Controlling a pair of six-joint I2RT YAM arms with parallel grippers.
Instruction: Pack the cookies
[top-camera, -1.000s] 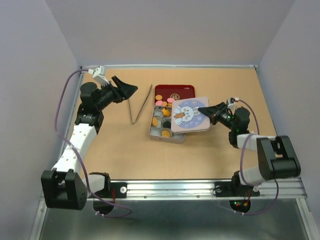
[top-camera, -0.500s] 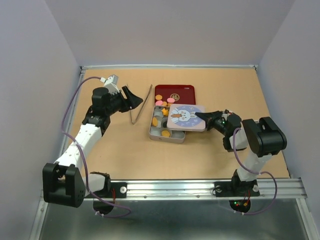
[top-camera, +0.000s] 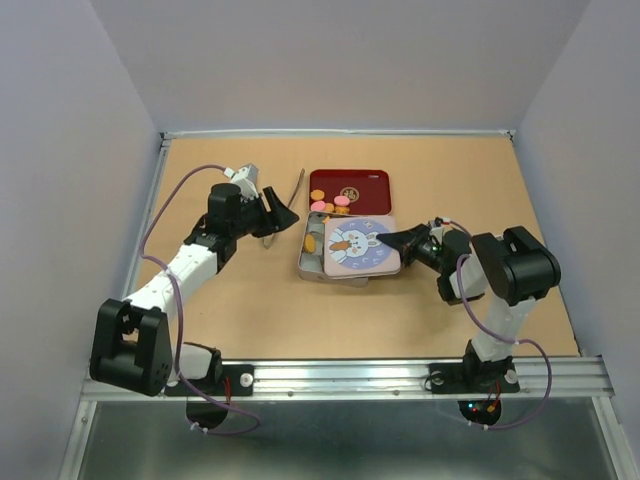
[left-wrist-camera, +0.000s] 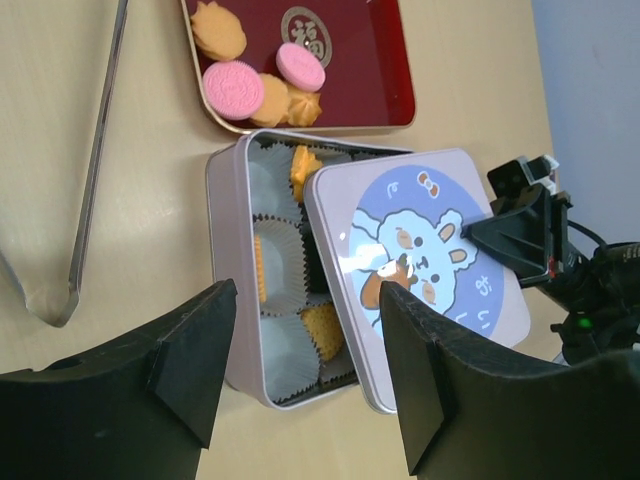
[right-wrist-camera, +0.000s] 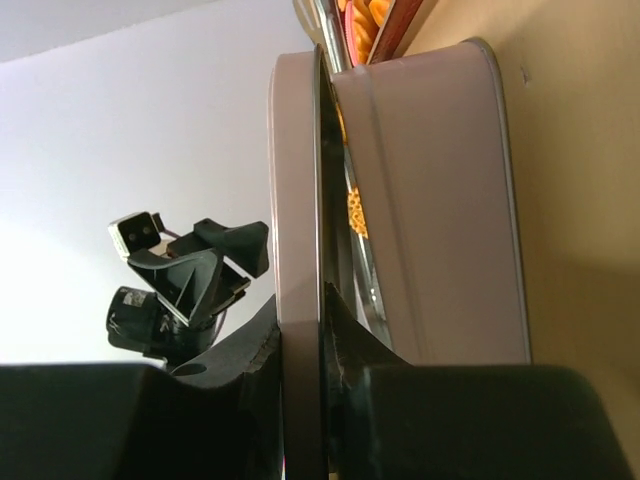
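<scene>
While the right gripper (top-camera: 392, 240) is clenched on the lid (top-camera: 358, 247) at its 3 o'clock edge, its fingers (right-wrist-camera: 255, 350) pinching the rim from both sides in the right wrist view, the lid lies over the tin (top-camera: 306, 265), shifted toward 3 o'clock. That leaves the tin's 9 o'clock column of paper cups and a strip of the middle column uncovered. Several orange cookies (left-wrist-camera: 262, 268) sit in those open cups. More lie on the red tray (left-wrist-camera: 370, 60), which sits just at the tin's 12 o'clock: an orange flower, two pink rounds and a yellow one, bunched at the tray's 8 o'clock corner. The left gripper (top-camera: 278, 212) is released, its jaws wide apart and grasping nothing, and it hangs at the tin's 10 o'clock, pointing toward it. Tongs (left-wrist-camera: 73, 285) lie on the table (top-camera: 250, 300) at the tin's 11 o'clock, partly hidden behind the left gripper in the top view.
</scene>
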